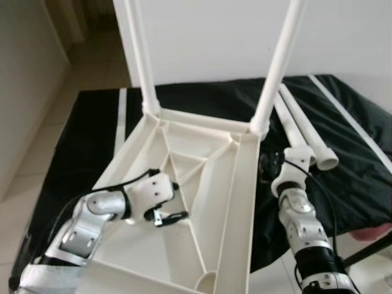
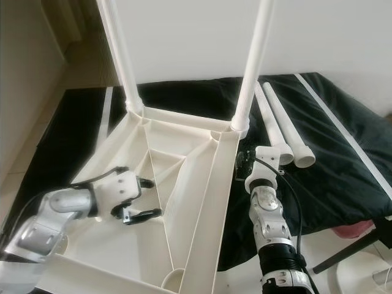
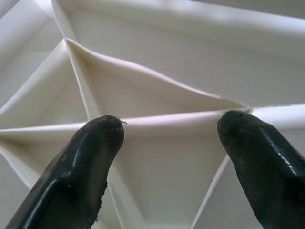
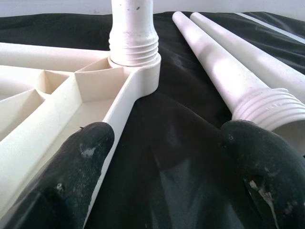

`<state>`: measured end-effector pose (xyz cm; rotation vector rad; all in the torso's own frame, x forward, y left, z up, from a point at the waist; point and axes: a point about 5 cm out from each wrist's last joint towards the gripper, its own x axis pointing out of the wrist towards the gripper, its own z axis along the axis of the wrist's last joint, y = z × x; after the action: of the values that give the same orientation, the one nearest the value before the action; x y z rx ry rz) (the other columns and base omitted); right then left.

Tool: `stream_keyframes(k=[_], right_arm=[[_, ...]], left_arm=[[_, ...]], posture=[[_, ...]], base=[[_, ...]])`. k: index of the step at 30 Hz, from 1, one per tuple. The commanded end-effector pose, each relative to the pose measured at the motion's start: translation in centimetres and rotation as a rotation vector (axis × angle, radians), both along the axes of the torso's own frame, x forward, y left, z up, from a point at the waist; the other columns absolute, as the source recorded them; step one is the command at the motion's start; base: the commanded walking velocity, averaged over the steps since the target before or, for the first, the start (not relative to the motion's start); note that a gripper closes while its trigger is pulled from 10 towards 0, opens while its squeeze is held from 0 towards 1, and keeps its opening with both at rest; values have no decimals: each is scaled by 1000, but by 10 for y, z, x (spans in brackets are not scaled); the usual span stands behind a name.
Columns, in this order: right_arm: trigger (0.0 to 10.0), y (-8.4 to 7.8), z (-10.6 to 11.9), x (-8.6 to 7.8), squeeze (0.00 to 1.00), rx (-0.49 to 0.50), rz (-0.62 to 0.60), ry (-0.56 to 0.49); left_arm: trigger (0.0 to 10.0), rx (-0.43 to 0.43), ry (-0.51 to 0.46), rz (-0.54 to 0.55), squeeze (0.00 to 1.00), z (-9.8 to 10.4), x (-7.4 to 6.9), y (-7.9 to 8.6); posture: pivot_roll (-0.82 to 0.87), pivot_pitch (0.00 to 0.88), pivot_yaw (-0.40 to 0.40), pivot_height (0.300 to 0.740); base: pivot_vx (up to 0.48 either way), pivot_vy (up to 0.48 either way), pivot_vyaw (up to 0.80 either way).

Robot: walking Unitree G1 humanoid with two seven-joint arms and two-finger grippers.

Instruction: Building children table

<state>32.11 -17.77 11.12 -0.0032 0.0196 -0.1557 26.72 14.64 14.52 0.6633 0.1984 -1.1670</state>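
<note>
Tabletop [image 1: 184,202] and legs [image 1: 309,138] are recorded as cream-white. The cloth [image 1: 355,153] beneath is black, edged with a white stripe. Claw fingers [image 3: 81,171] are black.

Upturned white tabletop [image 1: 184,184] with 2 upright legs [image 1: 278,67]; 2 loose legs [image 1: 303,131] lie beside.

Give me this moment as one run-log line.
tabletop: upside down on black cloth | fitted legs: two upright | loose legs: two on cloth | left tool: open over ribs | right tool: open near loose legs

One upturned tabletop [image 1: 214,184]; four white legs — two screwed upright [image 1: 278,67] into its corners, two lying loose [image 1: 306,131] on the black cloth [image 1: 349,159].
</note>
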Motion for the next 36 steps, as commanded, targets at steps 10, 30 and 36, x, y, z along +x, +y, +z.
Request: stream_keyframes(k=[10,30,36], right_arm=[[10000,0,-3,-1,0,1,3,21],[10000,11,-5,-1,0,18,43,39],[10000,19,-8,0,0,61,93,69]], left_arm=[[10000,-44,118,-19,0,5,-13,14],[10000,14,166,90,0,-20,-7,-4],[10000,10,174,162,0,-25,1,-7]], posture=[[47,0,-24,740],[37,3,-24,740],[35,4,-24,740]], base=[[0,0,0],[0,0,0],[0,0,0]])
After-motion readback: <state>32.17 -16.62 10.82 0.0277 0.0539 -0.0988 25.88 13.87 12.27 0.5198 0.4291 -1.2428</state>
